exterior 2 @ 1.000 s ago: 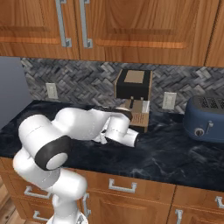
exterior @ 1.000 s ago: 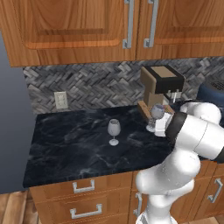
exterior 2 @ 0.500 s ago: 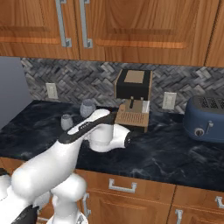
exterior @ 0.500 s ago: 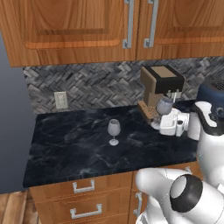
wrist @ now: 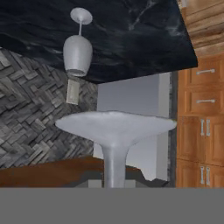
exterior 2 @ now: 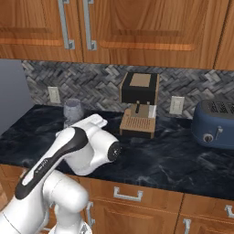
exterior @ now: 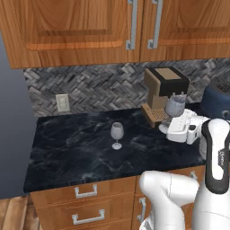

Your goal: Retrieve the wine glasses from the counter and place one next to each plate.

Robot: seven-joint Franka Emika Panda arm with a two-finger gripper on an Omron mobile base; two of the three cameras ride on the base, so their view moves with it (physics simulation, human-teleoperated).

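Tool [exterior: 176, 122] at the right of the left base view is clamped narrowly on the stem of one wine glass [exterior: 174, 106], lifted off the worktop [exterior: 81, 148] for carrying; its fingers are hidden. Second glass [exterior: 117, 134] stands mid-worktop. No plates are visible.

The arm is bent at the elbow with the forearm raised and the white hand held level, and the gripper [exterior: 173, 120] is closed on the stem of a wine glass [exterior: 174, 106].
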